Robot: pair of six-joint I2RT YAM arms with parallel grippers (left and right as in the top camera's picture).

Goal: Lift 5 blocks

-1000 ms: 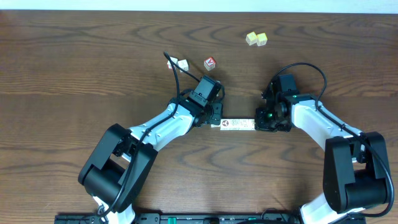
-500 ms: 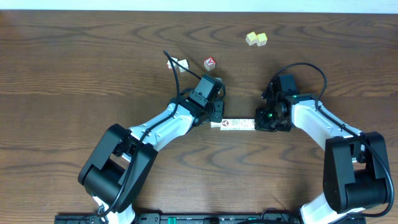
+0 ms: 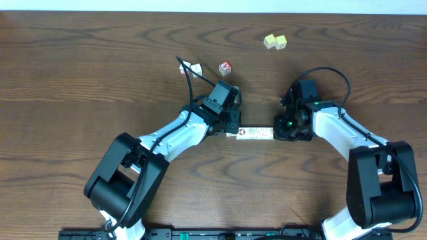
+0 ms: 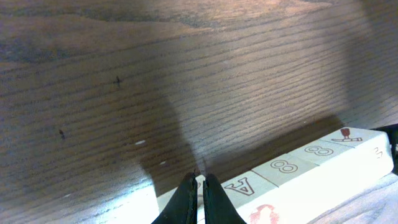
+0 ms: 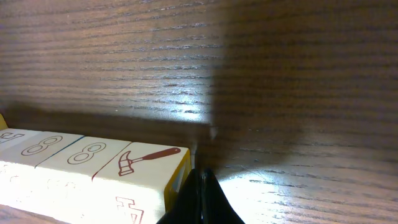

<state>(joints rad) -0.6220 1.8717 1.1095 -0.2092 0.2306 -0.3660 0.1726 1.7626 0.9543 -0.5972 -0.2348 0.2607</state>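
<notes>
Five whitish blocks (image 3: 253,133) — A, 8, 8, hammer showing — four in one tight end-to-end row, the fifth at the left end slightly out of line.

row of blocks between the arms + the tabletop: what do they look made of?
Row of blocks: probably wood, with matte cream faces, printed brown figures and a hammer. No grain shows, so painted wood is a guess. Table: dark brown wood or wood-look laminate, with strong grain lines and a mild sheen where light glares.

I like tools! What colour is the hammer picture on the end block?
Reddish brown, on the whitish wooden cube; clearest in the right wrist view.
</notes>
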